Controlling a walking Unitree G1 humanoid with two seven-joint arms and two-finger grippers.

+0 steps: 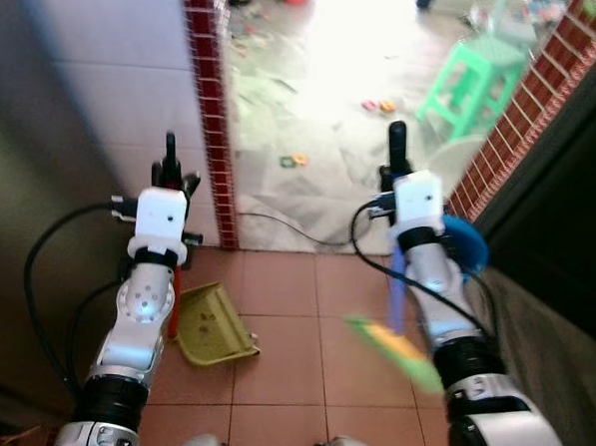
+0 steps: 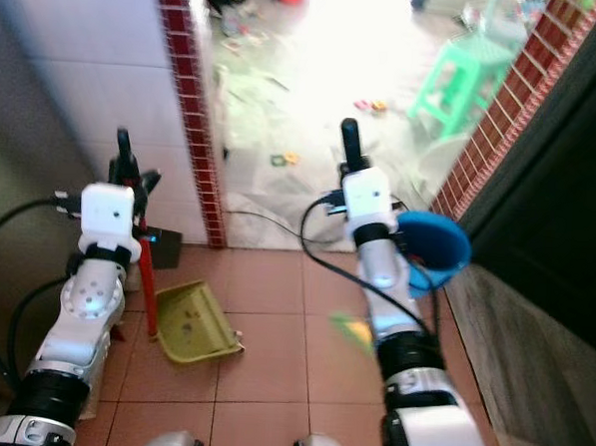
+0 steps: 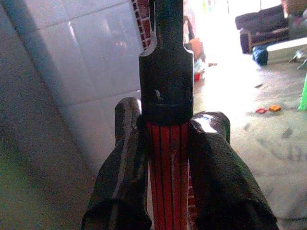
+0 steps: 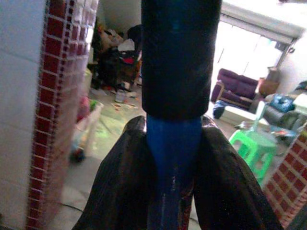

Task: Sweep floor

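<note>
My left gripper (image 1: pixel 169 162) is shut on the red handle (image 3: pixel 167 178) of a yellow-green dustpan (image 1: pixel 214 328). The pan rests on the terracotta tiles beside my left arm, with a black cap (image 3: pixel 166 72) topping its handle. My right gripper (image 1: pixel 397 148) is shut on a blue broom handle (image 4: pixel 172 158) just below its black grip (image 4: pixel 178 57). The handle (image 1: pixel 397 298) runs down past my right forearm to a blurred green-yellow broom head (image 1: pixel 395 348) near the floor. Small bits of litter and toys (image 1: pixel 293 161) lie on the pale floor beyond the doorway.
A white tiled wall with a red-brick edge (image 1: pixel 212 109) stands close on the left. A red-brick wall (image 1: pixel 524 115) closes the right side. A green stool (image 1: pixel 476 77) stands ahead on the right. A black cable (image 1: pixel 278 222) crosses the threshold. A blue round object (image 1: pixel 467 244) sits beside my right forearm.
</note>
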